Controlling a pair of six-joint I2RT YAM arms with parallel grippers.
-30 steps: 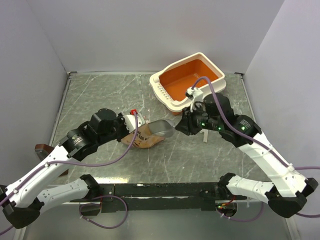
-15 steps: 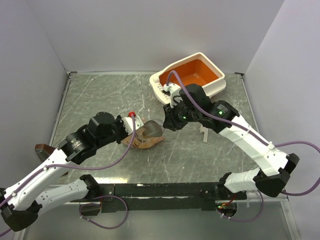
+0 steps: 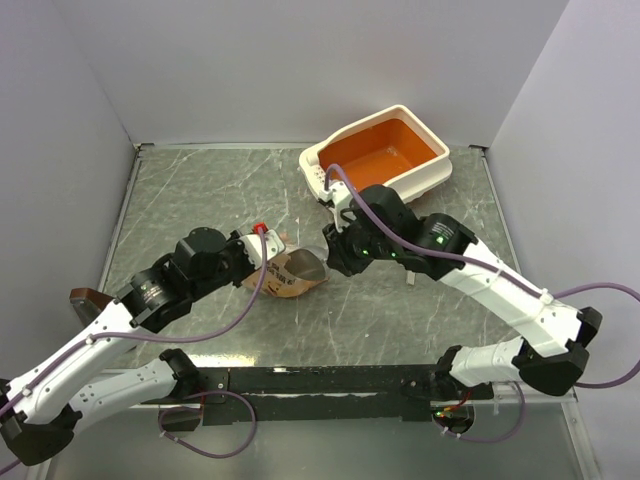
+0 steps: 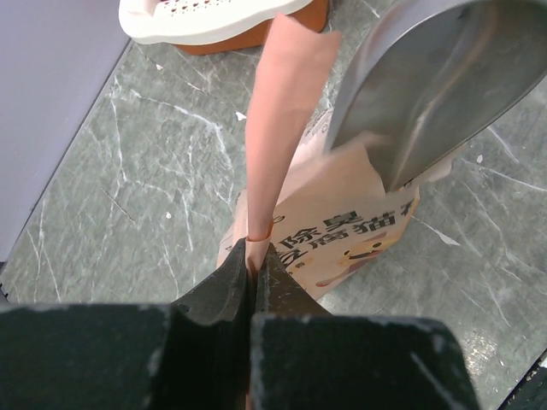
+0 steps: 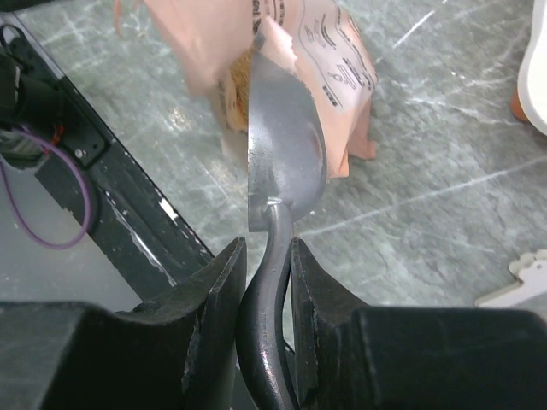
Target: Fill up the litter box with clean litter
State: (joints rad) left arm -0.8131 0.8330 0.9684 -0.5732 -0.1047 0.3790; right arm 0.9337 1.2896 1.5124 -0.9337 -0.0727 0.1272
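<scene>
The litter box (image 3: 385,155) stands at the back right, orange inside with a cream rim, and no litter shows in it. Its slotted rim shows in the left wrist view (image 4: 205,17). A pink-orange paper bag (image 3: 285,278) lies mid-table. My left gripper (image 3: 266,243) is shut on the bag's upper flap (image 4: 282,128) and holds it up. My right gripper (image 3: 337,255) is shut on the handle of a grey metal scoop (image 5: 286,145), whose bowl (image 4: 427,77) sits in the bag's mouth (image 5: 248,77). The litter shows inside the bag.
A small white plastic piece (image 3: 410,270) lies on the table right of my right arm and shows in the right wrist view (image 5: 521,282). Grey walls close three sides. The black base rail (image 3: 320,380) runs along the near edge.
My right arm has swung left from beside the litter box, carrying the scoop down into the bag's mouth. My left gripper has kept hold of the bag's flap.
</scene>
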